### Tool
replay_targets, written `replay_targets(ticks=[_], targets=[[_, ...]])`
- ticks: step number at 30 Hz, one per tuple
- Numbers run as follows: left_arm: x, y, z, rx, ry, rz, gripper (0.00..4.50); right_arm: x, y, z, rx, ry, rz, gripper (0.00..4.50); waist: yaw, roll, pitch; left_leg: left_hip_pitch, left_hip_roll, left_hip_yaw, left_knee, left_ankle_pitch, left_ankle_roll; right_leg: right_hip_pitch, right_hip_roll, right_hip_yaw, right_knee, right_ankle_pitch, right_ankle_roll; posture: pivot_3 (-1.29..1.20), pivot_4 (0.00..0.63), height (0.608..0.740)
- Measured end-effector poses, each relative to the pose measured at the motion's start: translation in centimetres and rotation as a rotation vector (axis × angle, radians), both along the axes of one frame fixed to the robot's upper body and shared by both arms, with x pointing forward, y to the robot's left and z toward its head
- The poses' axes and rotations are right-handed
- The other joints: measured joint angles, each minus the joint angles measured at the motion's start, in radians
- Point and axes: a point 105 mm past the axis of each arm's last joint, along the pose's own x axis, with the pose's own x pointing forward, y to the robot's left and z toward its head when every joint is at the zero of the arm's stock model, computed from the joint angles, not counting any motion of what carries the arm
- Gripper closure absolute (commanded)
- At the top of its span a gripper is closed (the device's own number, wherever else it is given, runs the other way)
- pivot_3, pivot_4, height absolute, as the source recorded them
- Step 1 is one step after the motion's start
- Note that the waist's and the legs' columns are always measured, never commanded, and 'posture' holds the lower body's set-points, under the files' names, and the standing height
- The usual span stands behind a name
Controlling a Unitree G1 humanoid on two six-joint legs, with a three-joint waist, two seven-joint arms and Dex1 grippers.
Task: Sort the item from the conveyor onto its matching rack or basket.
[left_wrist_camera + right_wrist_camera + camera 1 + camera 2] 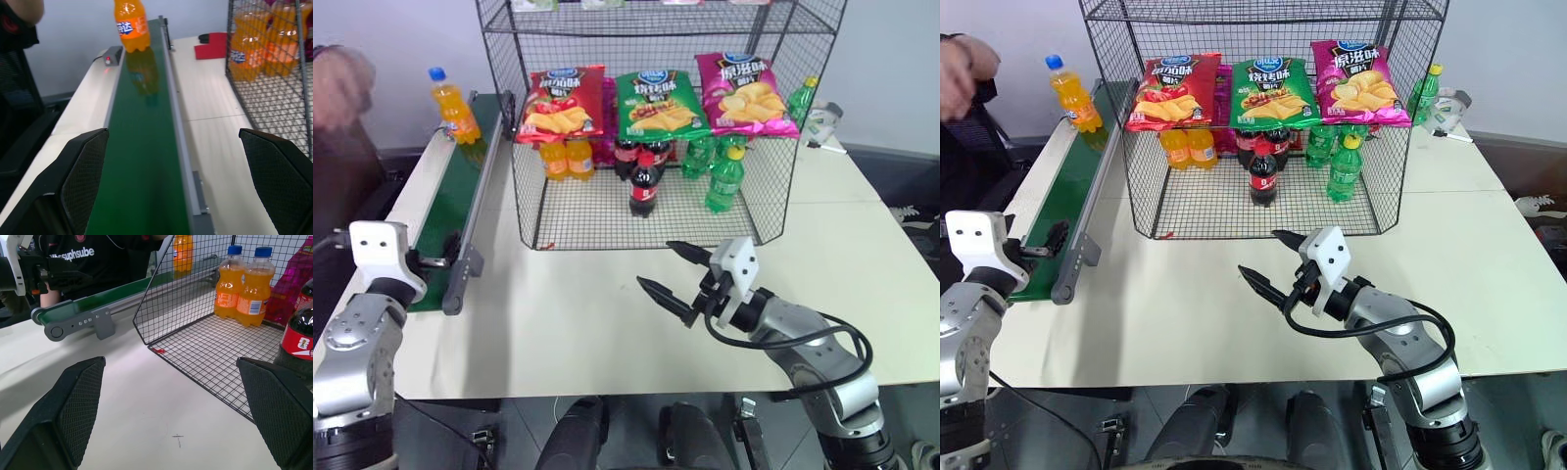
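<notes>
rack [773, 117]: top cut off | person's hand [337, 83]: blurred

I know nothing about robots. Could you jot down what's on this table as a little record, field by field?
Item: small clear bottle of orange soda with blue cap, upright at the belt's far end
Belt: long dark-green conveyor with grey rails
Rack: big black wire-mesh cage holding crisp bags, orange, cola and green bottles
Left gripper: open, at the belt's near end, facing the bottle
Right gripper: open, over the white table before the cage
Person: a hand near the belt's far end
</notes>
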Motion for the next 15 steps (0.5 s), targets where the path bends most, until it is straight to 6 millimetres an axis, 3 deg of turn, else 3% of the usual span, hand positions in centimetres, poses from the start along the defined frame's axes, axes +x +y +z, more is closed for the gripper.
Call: replay_targets(ticks=[15], targets=[[-0.17,1.06,-0.56,0.002,0.014,0.060,0.03,0.03,0.37,-0.04,0.012,0.008,-0.005,0.00,0.000,0.000,0.000,0.000,0.000,0.000,0.000,0.000,0.000,0.000,0.000,0.000,0.000,0.000,0.000,0.00,0.150,0.740]])
